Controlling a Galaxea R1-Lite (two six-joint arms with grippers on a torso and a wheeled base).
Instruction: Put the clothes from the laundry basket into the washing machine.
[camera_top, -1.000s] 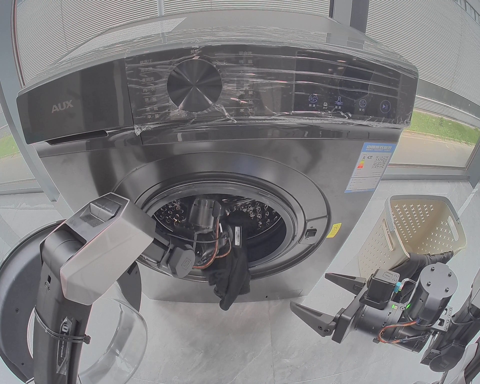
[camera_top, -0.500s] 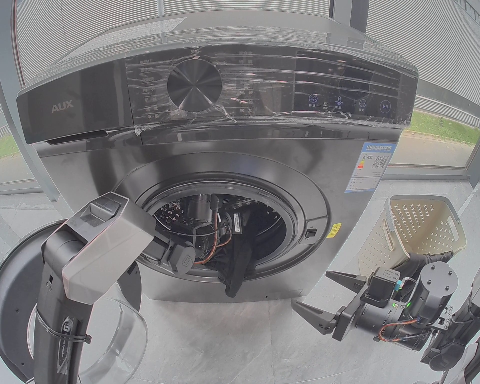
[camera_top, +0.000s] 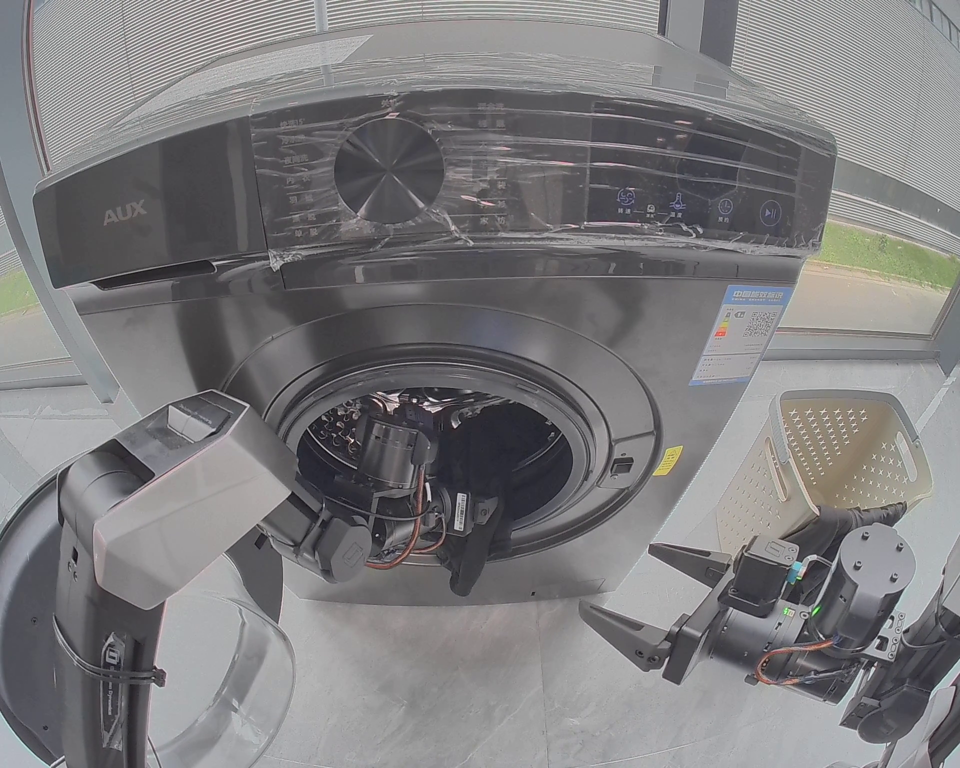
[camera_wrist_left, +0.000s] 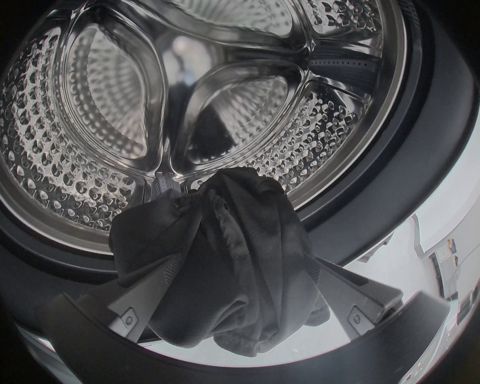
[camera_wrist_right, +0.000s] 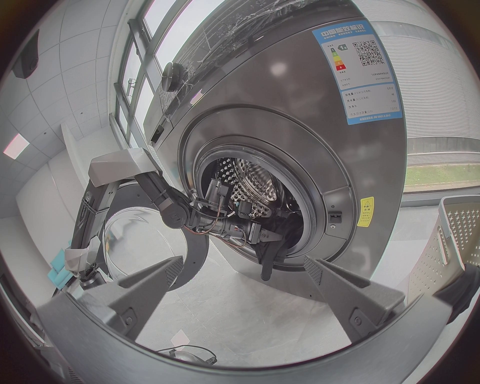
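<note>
- A grey front-loading washing machine (camera_top: 470, 300) is seen standing on the tiled floor (camera_top: 480, 680), with windows behind it. A round dial (camera_top: 388, 170) is set in its film-wrapped control strip.
- A blue energy label (camera_top: 740, 335) and a small yellow sticker (camera_top: 667, 460) are fixed to the front panel, to the right of the round opening.
- The door (camera_top: 25, 600) is swung fully open to the robot's left, its glass bowl (camera_top: 235, 670) turned outward. The left arm passes in front of it.
- The lower left part of the opening is blocked by the left arm's wrist and its cables.
- The left end effector (camera_wrist_left: 240, 262) is held at the mouth of the drum (camera_wrist_left: 115, 100) with its fingers (camera_wrist_left: 352, 300) spread. A black garment (camera_wrist_left: 225, 285) is bunched between them, with the tips in view.
- In the head view, part of this garment lies inside the opening, and a tail of it hangs over the lower rim of the door seal (camera_wrist_left: 390, 165), outside the machine.
- The drum's perforated steel wall and paddles are seen behind the garment.
- A cream perforated laundry basket (camera_top: 860, 440) stands on the floor by the machine's right front corner, upright, with its open top facing up. A dark garment (camera_top: 850, 520) lies at its near rim, partly hidden by the right arm.
- The right end effector (camera_top: 620, 580) is held above the floor, between the opening and the basket, with its fingers spread wide and empty.
</note>
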